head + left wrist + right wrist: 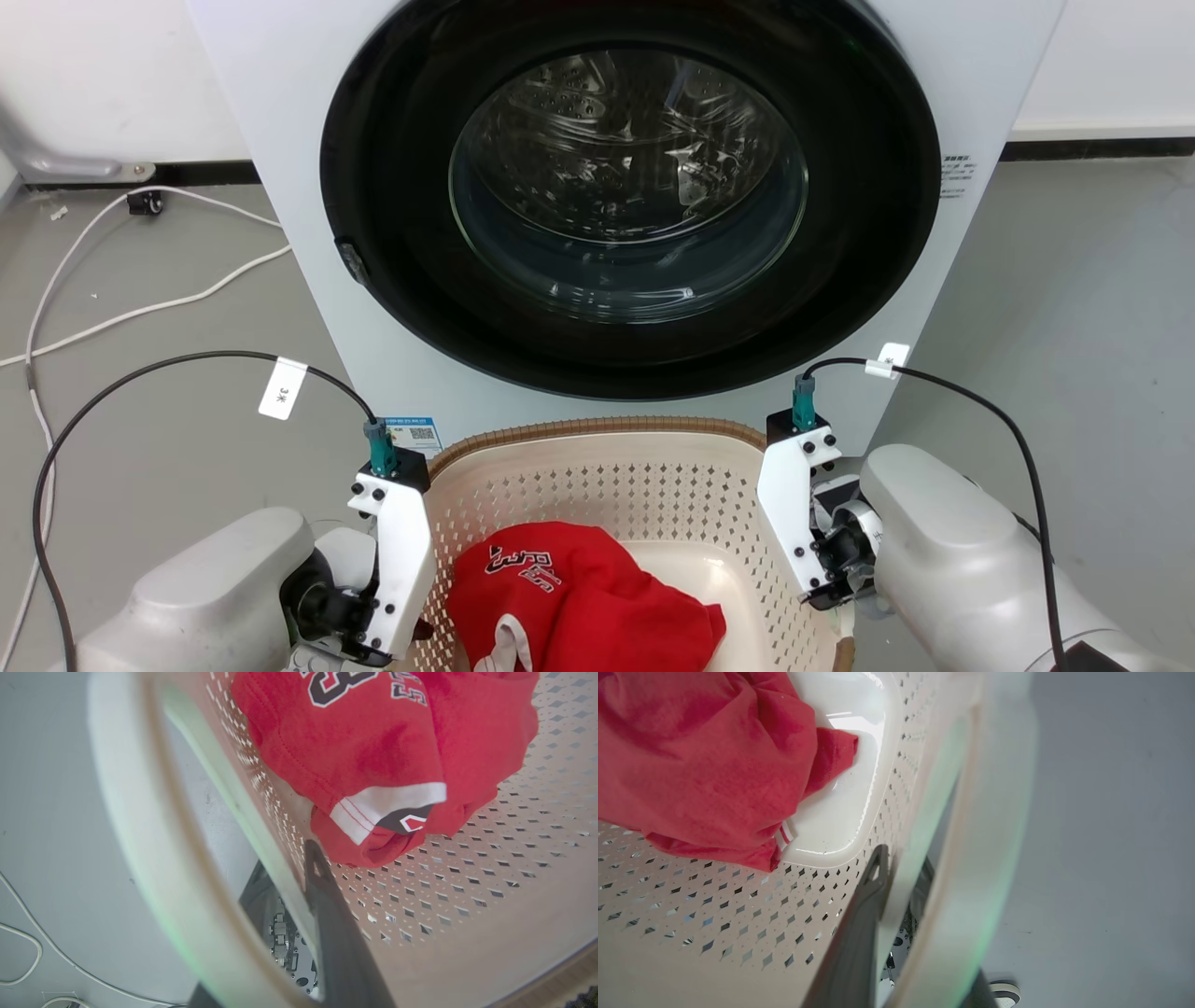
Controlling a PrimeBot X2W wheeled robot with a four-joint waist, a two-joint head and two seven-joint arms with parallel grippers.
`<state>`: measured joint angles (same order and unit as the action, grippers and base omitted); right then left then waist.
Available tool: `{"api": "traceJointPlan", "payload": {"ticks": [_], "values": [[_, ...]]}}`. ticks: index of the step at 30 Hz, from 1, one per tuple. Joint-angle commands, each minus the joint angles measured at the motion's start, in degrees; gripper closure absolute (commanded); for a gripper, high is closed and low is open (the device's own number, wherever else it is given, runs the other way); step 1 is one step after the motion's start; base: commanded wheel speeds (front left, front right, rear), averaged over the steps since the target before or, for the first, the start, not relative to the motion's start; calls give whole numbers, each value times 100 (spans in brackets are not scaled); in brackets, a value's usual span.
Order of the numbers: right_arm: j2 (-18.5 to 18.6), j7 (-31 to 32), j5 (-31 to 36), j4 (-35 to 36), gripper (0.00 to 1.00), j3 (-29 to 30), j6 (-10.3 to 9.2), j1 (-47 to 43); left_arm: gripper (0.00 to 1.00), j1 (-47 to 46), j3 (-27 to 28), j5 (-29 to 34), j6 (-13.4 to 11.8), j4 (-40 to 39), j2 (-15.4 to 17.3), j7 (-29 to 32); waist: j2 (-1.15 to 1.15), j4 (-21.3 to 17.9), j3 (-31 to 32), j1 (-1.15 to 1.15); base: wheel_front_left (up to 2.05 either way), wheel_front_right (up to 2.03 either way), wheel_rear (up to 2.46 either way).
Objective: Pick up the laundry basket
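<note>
Cream-white perforated plastic laundry basket [597,441] with brown woven-look rim is located at lower centre of head view, before white front-loading washer [280,140] | crumpled red jersey [579,597] is contained inside | left gripper [286,858] is clamped narrowly across basket's side wall | right gripper [902,858] is clamped likewise, one finger inside.

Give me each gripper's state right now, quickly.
Left gripper: closed on the left wall of the laundry basket, one finger inside, one outside.
Right gripper: closed on its right wall, one finger inside, one outside.
</note>
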<state>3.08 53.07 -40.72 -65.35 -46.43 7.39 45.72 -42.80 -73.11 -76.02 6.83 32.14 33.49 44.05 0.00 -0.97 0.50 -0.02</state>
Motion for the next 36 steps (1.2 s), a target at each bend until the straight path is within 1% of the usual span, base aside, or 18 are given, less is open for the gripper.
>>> {"api": "traceJointPlan", "payload": {"ticks": [1, 8, 12, 14, 18, 24, 36], "values": [[-37, -43, 16, 105, 100, -49, 18, 10, 100, 45, -37, -12, 113, -112, -114, 85, 0, -4, 11, 2, 0, 0, 0], [-37, 56, -79, 72, 100, -183, 18, 91, 100, 139, -42, -24, 113, -205, -22, 143, 0, -71, 86, 2, 0, 0, 0], [-31, 83, -123, 30, 100, -230, 18, 159, 100, 134, -46, 275, 113, -205, 9, 180, 0, -117, 70, 2, 0, 0, 0], [-31, 79, -143, -7, 100, -247, 19, 190, 100, 116, -48, 316, 113, -215, 30, 139, 0, -137, 53, 2, 0, 0, 0], [-27, 105, -182, -58, 100, -278, 19, 221, 100, 63, -48, 281, 114, -219, 23, 78, 0, -176, 23, 2, 0, 0, 0], [-27, 72, -281, -105, 100, -271, 19, 281, 100, 39, -48, 417, 114, -129, -5, 2, 0, -237, -16, 2, 0, 0, 0], [-28, 1, -445, -179, 100, -303, 20, 330, 100, -31, -48, 373, 110, -92, -37, -54, 0, -313, -26, 2, 0, 0, 0]]}}
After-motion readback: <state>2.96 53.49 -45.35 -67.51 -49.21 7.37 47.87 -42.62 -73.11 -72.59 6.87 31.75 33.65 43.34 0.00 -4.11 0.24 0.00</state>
